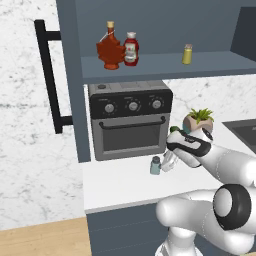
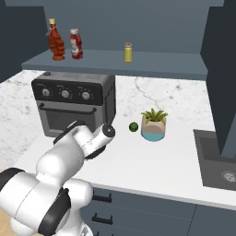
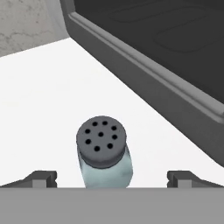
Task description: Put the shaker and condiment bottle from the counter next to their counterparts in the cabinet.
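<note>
**Inspector:** Status of the tool point(image 3: 111, 177)?

**Assessor:** Jaws spread wide and holding nothing. In the hand view one tip sits on each side of the shaker point(image 3: 104, 156), with clear gaps on both sides. The shaker stands upright on the worktop point(image 1: 120, 182), just in front of the oven point(image 1: 131, 120), near its lower right corner.

**Inspector:** And the rest of the task?

**Assessor:** The red bottle point(image 1: 131, 49) already stands on the cabinet shelf point(image 1: 165, 65), beside but not touching the maple-leaf bottle point(image 1: 110, 47). The yellow shaker point(image 1: 187, 54) stands further along the shelf, well apart from both. I judge the shaker to be the item outstanding.

**Inspector:** Recommendations for the grasp?

**Assessor:** The shaker looks fairly well centred between the tips, so little sideways correction seems needed. I would advance until the tips pass the cap point(image 3: 101, 141) and bracket the translucent body, then close there. The cap is narrower than the body and a pinch on it could slip. Close gently; the thing is small and light and would tip easily.

**Inspector:** Hazards?

**Assessor:** The oven door is close beside the shaker. Lift straight up before swinging, so as to clear both the oven and the shelf edge above it.
</note>
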You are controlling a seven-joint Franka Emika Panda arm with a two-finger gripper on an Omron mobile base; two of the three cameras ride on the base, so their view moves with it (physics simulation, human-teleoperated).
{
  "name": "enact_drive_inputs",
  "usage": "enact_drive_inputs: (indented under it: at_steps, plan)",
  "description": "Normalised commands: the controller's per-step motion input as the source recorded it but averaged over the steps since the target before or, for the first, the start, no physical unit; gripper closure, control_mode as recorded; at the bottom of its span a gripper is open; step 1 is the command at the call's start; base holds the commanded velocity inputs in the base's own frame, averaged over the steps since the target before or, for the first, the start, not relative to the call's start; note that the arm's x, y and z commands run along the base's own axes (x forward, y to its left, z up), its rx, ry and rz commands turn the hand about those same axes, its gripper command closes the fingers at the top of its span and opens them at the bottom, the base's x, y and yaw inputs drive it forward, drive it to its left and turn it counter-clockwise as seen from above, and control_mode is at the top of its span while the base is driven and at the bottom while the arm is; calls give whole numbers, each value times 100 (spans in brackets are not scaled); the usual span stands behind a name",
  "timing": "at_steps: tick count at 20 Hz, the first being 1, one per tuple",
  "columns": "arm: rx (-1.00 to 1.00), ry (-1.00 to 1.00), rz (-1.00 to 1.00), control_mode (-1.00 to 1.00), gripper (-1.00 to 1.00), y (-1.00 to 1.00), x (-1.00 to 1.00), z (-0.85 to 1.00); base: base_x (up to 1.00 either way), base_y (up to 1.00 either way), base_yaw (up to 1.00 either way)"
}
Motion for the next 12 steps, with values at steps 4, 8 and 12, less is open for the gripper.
enact_drive_inputs:
  at_steps: [4,8,12]
  plan:
    - [-1,-1,3,-100,-100,0,0,-16,0,0,0]
    - [0,-1,2,-100,-100,0,0,-11,0,0,0]
    - [0,-5,2,-100,-100,3,1,-3,0,0,0]
